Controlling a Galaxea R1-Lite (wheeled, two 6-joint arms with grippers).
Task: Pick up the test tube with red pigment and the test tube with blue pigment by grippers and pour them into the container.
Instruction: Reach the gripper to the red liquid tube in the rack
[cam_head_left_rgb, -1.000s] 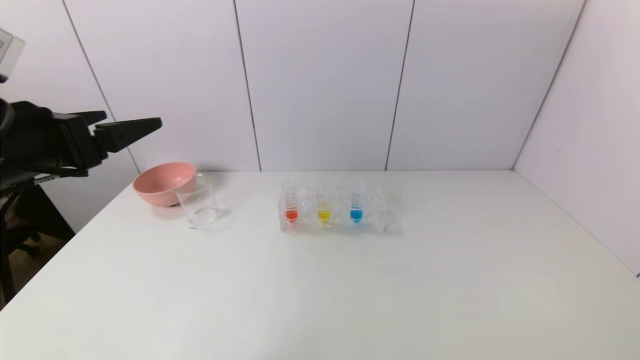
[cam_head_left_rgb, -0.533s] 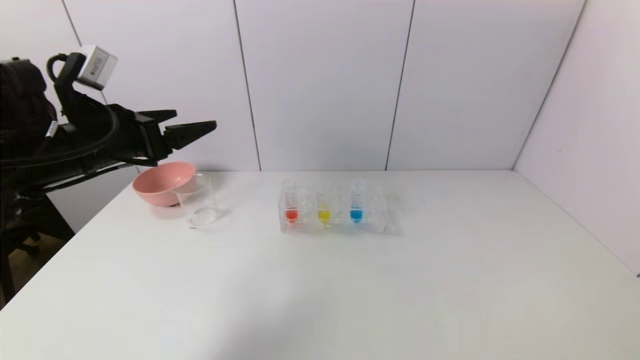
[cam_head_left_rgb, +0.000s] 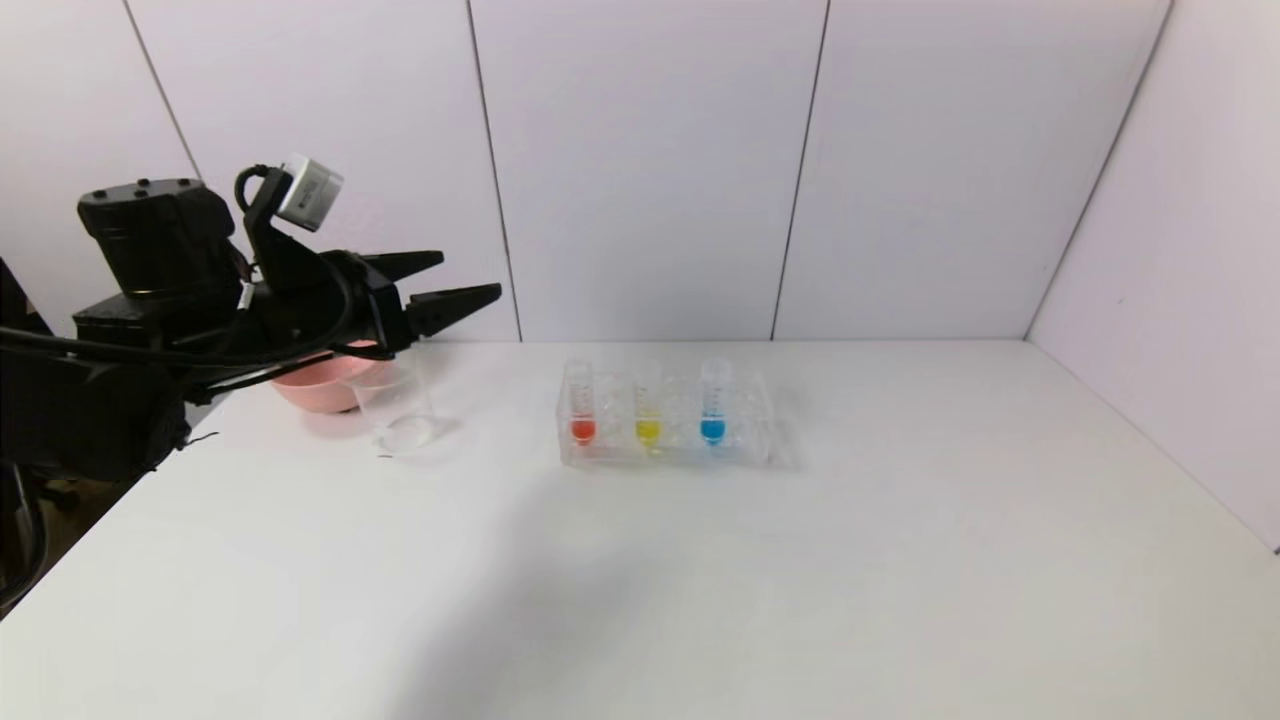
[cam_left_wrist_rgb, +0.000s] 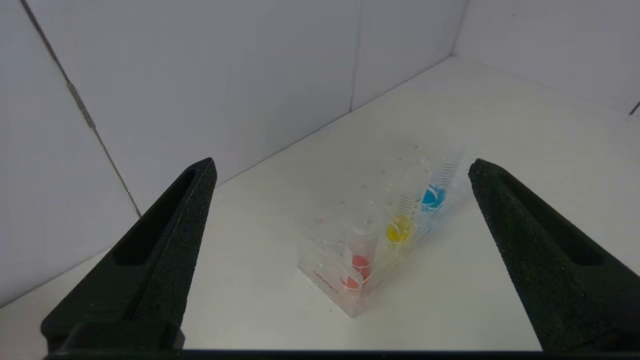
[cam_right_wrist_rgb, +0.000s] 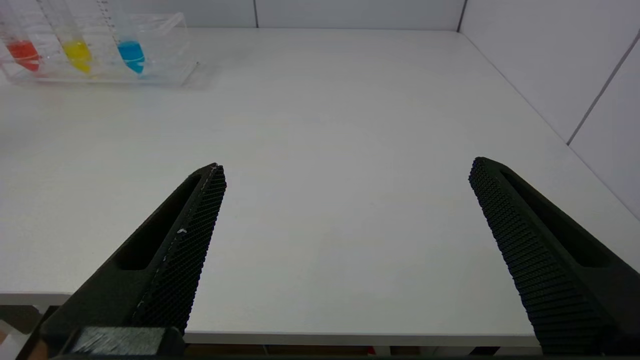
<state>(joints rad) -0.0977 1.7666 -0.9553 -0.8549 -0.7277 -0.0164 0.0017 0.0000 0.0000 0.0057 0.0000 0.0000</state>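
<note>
The test tube with red pigment (cam_head_left_rgb: 581, 400) stands at the left end of a clear rack (cam_head_left_rgb: 760, 440); the test tube with blue pigment (cam_head_left_rgb: 712, 400) stands towards the right, with a yellow tube (cam_head_left_rgb: 648, 405) between them. All three also show in the left wrist view: red (cam_left_wrist_rgb: 361, 255), yellow (cam_left_wrist_rgb: 402, 220), blue (cam_left_wrist_rgb: 436, 187). The container (cam_head_left_rgb: 395, 405), a clear beaker, stands left of the rack. My left gripper (cam_head_left_rgb: 470, 282) is open and empty, in the air above the beaker, pointing towards the rack. My right gripper (cam_right_wrist_rgb: 345, 170) is open and empty at the table's near edge; the head view does not show it.
A pink bowl (cam_head_left_rgb: 318, 385) sits just behind and left of the beaker, partly hidden by my left arm. The rack shows far off in the right wrist view (cam_right_wrist_rgb: 170, 45). White walls close the table at the back and right.
My left arm has swung in from the left edge towards the right, its gripper now over the beaker. The tubes, rack, beaker and bowl have not moved.
</note>
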